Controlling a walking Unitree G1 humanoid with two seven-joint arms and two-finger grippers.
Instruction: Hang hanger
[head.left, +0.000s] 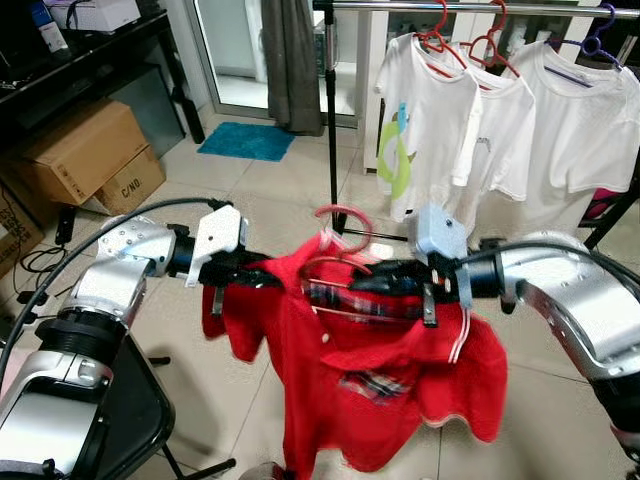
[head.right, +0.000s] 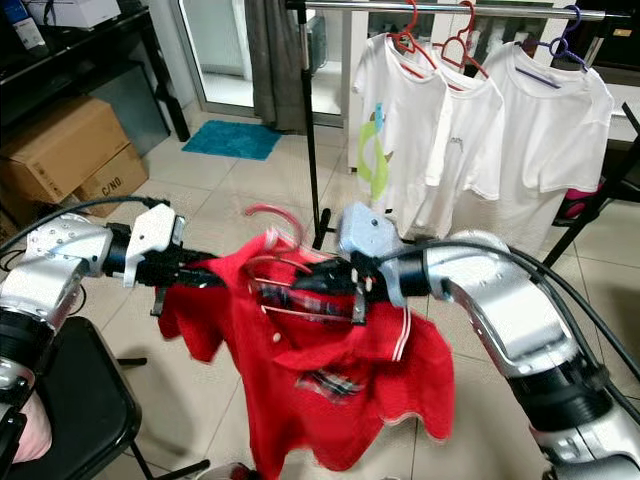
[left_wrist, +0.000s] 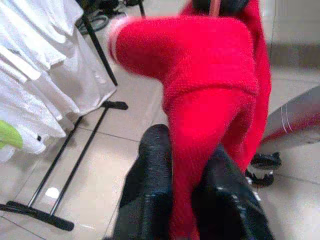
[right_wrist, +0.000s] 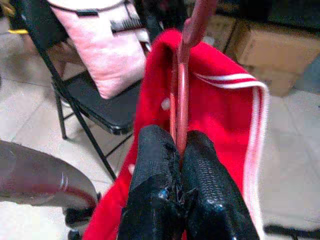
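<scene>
At frame center, the right end effector (right_wrist: 179, 165) is clenched on the pink hanger (head.left: 345, 222) carrying a red polo shirt (head.left: 370, 360); the left end effector (left_wrist: 187, 195) pinches the shirt's shoulder, below 3 white T-shirts (head.left: 500, 130).

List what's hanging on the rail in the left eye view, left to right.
White T-shirt with green print on a red hanger → middle white T-shirt on a red hanger → white T-shirt on a purple hanger.
</scene>
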